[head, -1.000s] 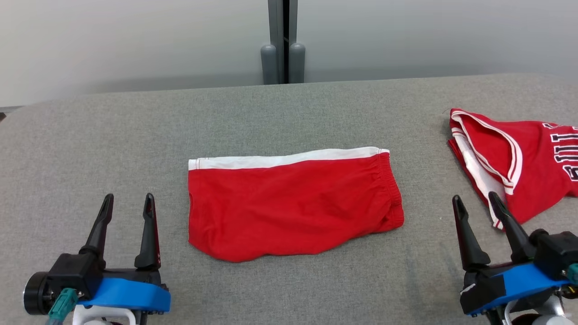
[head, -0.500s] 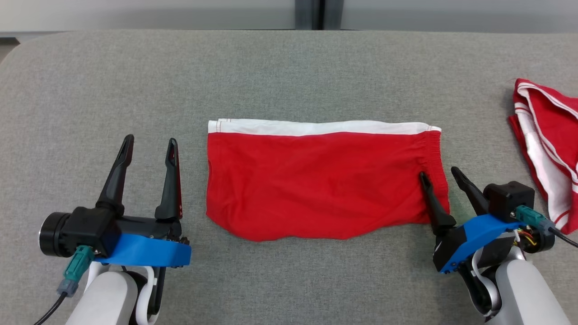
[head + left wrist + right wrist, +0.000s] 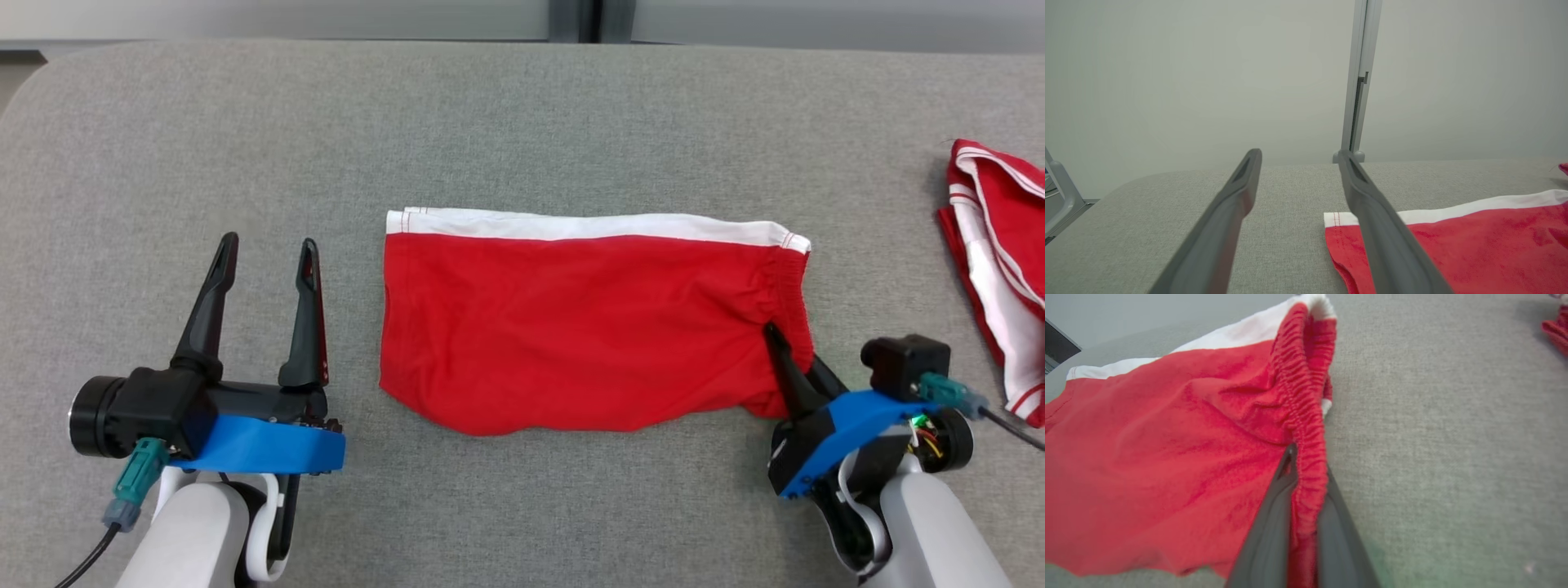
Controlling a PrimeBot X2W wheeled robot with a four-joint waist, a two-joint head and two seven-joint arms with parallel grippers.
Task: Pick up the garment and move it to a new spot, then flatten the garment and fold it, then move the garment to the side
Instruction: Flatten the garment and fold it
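Head view has the red shorts (image 3: 588, 327) lying flat mid-table on the grey woven table top (image 3: 522, 122). Their white stripe faces the far edge, and a second red garment (image 3: 992, 261) is bunched at the right edge. Right gripper (image 3: 792, 351) is clamped on the gathered elastic waistband (image 3: 1306, 428) at the shorts' near right corner. One finger lies on top and the other seems to sit beneath the cloth, though it is hidden. Left gripper (image 3: 269, 241) hovers spread wide just beside the left hem, holding nothing. To lift well, I judge the left should pinch the opposite end first, so the thin, limp knit rises evenly rather than trailing and bunching.
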